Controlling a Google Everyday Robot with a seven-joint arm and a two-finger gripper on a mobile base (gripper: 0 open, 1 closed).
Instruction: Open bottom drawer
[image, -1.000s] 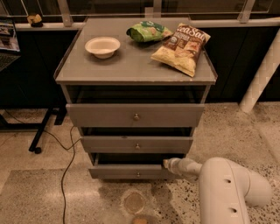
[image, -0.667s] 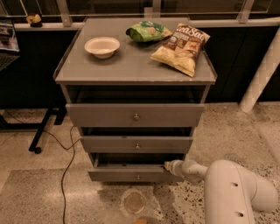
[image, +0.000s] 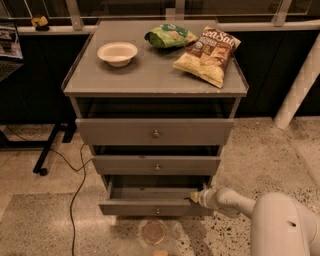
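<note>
The grey cabinet has three drawers. The bottom drawer (image: 150, 206) is the lowest, slim grey front with a small round knob (image: 157, 211). It stands pulled out a little, with a dark gap and its inside floor showing above the front. My gripper (image: 194, 197) is at the drawer's right top corner, touching the upper edge of the front. My white arm (image: 280, 222) reaches in from the lower right. The middle drawer (image: 156, 165) and top drawer (image: 155, 131) sit further back.
On the cabinet top (image: 150, 80) lie a white bowl (image: 117, 52), a green bag (image: 169, 36) and a chip bag (image: 207, 49). A black cable (image: 75, 195) runs over the floor at left. A round mark (image: 153, 232) is on the floor before the drawer. A white post (image: 300, 85) stands at right.
The bottom drawer has come out slightly further. My arm has drawn back toward the lower right with the gripper still at the drawer's right corner.
</note>
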